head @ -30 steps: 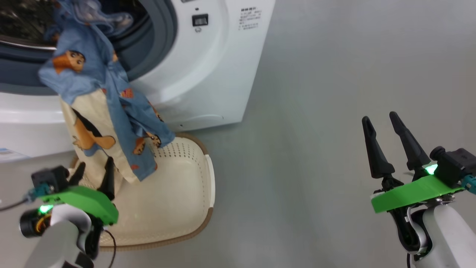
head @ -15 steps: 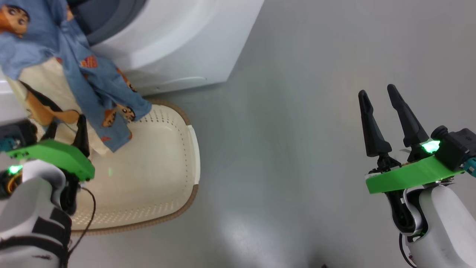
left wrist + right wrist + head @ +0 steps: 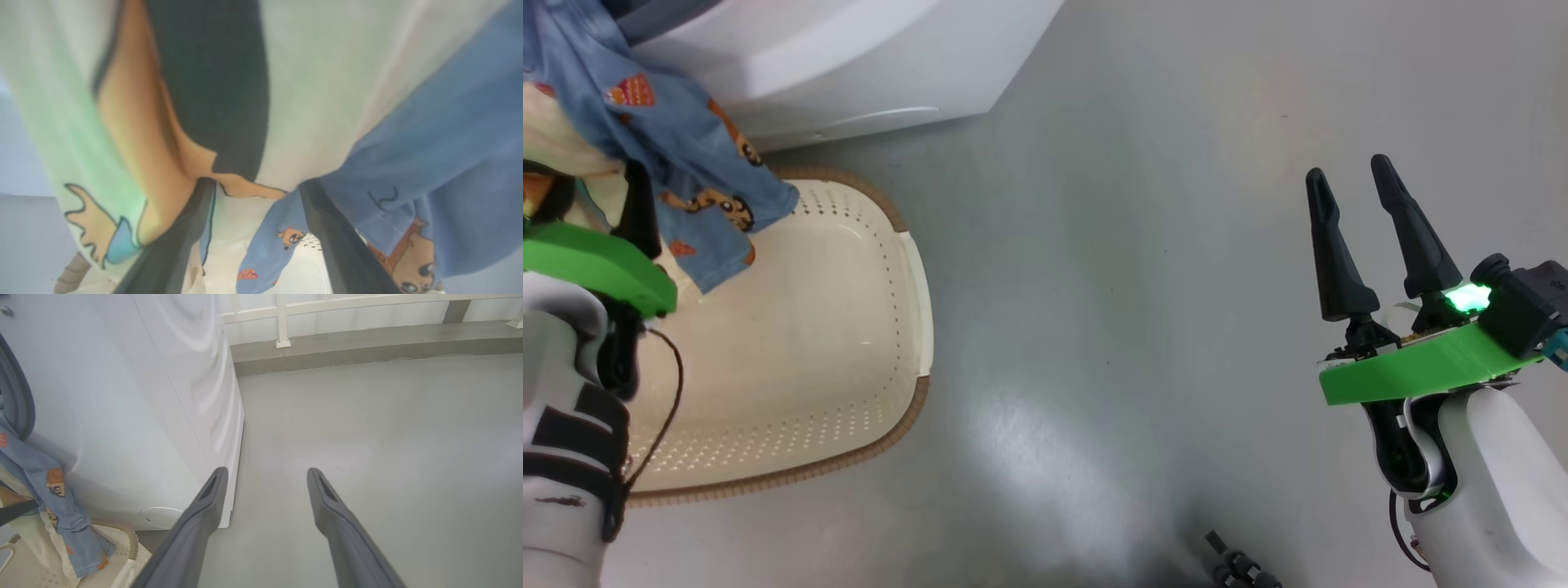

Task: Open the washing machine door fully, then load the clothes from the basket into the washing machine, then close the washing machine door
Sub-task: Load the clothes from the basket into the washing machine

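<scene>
The blue and cream clothes (image 3: pixel 678 163) hang from the washing machine (image 3: pixel 849 57) down over the far left corner of the cream basket (image 3: pixel 833 327). My left gripper (image 3: pixel 596 208) is open and pushed into the hanging cloth. In the left wrist view its fingers (image 3: pixel 179 237) stand wide apart with the clothes (image 3: pixel 327 122) draped over the tips. My right gripper (image 3: pixel 1356 188) is open and holds nothing above bare floor, far right of the basket. The right wrist view shows the machine's side (image 3: pixel 143 416), the clothes (image 3: pixel 53 490) and the basket's rim (image 3: pixel 130 539). The washing machine door is out of view.
Grey floor (image 3: pixel 1135 245) stretches between the basket and my right arm. A low ledge with a white railing (image 3: pixel 367 339) runs behind the machine. A dark cable piece (image 3: pixel 1241 567) lies at the bottom edge. A black wire (image 3: pixel 670 384) loops off my left forearm over the basket.
The head camera has tilted down, so machine, clothes and basket slid up and left. My left gripper has moved down among the hanging clothes. Both grippers stay open.
</scene>
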Tool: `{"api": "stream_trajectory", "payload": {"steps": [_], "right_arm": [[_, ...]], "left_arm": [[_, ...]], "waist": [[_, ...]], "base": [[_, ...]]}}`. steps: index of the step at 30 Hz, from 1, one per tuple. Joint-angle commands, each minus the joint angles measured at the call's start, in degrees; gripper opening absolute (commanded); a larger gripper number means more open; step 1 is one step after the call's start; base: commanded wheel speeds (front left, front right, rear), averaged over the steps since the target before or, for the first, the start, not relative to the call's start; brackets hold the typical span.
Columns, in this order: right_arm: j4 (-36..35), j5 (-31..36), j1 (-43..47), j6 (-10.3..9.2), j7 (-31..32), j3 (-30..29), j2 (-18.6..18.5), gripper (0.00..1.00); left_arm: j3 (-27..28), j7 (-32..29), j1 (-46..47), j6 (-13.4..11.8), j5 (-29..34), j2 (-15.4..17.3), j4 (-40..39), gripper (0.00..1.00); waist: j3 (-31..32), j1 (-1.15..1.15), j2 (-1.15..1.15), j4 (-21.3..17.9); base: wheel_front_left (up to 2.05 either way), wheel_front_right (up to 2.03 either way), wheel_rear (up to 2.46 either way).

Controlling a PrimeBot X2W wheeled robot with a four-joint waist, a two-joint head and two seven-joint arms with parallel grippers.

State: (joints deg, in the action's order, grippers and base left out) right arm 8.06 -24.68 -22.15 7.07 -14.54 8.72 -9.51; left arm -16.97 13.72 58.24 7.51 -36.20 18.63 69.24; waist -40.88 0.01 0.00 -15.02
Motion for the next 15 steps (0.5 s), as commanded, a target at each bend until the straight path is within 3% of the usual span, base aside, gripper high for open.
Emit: {"api": "stream_trajectory", "payload": {"steps": [1,5,6,7,8,15], "right_arm": [[-1.39,0.43,0.43,0.42,-0.46,0.38,-0.62,1.0],[-1.57,0.49,0.28,0.42,-0.46,0.16,-0.61,1.0],[-1.54,0.53,0.26,0.42,-0.46,0.09,-0.62,1.0],[-1.46,0.57,0.22,0.42,-0.46,0.06,-0.63,1.0],[-1.37,0.62,0.17,0.42,-0.46,0.07,-0.62,1.0],[-0.85,0.81,0.13,0.42,-0.46,0.3,-0.62,1.0]], "left_arm": [[1.03,1.0,0.93,-0.55,0.65,2.82,-1.15,1.0],[2.54,1.24,1.31,-1.51,1.77,3.54,-4.7,1.0],[3.15,1.25,0.94,-1.88,2.14,3.59,-5.88,0.78],[3.87,1.25,0.49,-2.09,2.38,3.54,-6.94,0.44],[4.5,1.26,0.01,-2.26,2.76,3.54,-7.95,0.0],[7.03,1.27,-2.89,-1.87,4.51,2.07,-10.21,0.0]], "waist": [[-0.77,-0.01,0.0,-0.34],[-1.23,-0.01,0.0,-0.24],[-1.24,-0.01,0.0,-0.18],[-1.2,-0.01,0.0,-0.12],[-1.1,-0.01,0.0,-0.07],[0.16,-0.01,0.0,0.69]], "base": [[0.0,0.0,0.0],[0.0,0.0,0.0],[0.0,0.0,0.0],[0.0,0.0,0.0],[0.0,0.0,0.0],[0.0,0.0,0.0]]}}
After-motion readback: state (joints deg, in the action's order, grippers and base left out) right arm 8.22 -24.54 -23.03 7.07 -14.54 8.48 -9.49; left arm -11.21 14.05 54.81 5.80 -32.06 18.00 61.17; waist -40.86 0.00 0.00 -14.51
